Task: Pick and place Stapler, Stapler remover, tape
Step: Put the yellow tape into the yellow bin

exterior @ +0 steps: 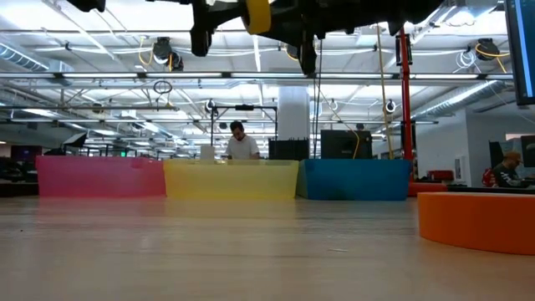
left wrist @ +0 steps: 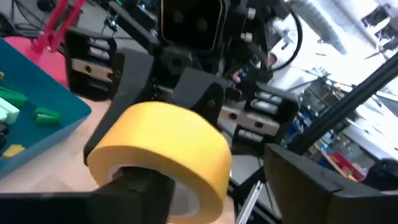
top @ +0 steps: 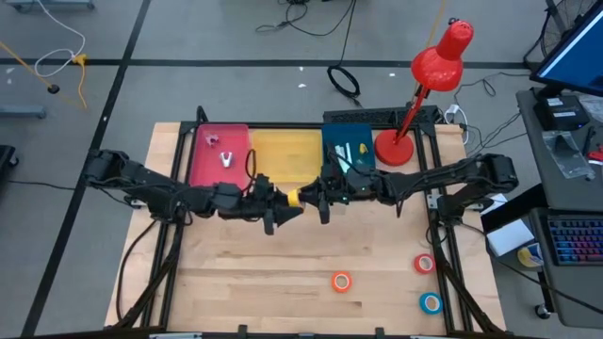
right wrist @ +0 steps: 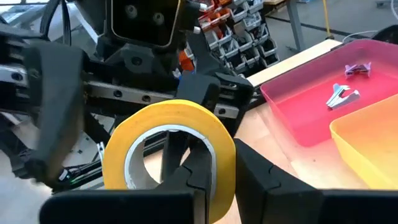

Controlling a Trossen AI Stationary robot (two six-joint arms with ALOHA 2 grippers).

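Handover mid-air: yellow tape roll (right wrist: 168, 155) between both grippers. Right gripper (right wrist: 205, 177) fingers pinch roll wall; release once left grips. Left gripper (left wrist: 186, 205) fingers straddle roll, not yet gripping; close it. Yellow bin (top: 285, 155) just behind fingers.

You are working in a large open lab or workshop hall. Bare ducts and strip lights (exterior: 251, 79) run under the ceiling, cables (top: 311, 14) trail over the grey floor, and a person (exterior: 242, 142) sits at a far bench. Beyond the fingers, racks of small parts bins (right wrist: 230, 28) stand by the wooden table (top: 283, 273).
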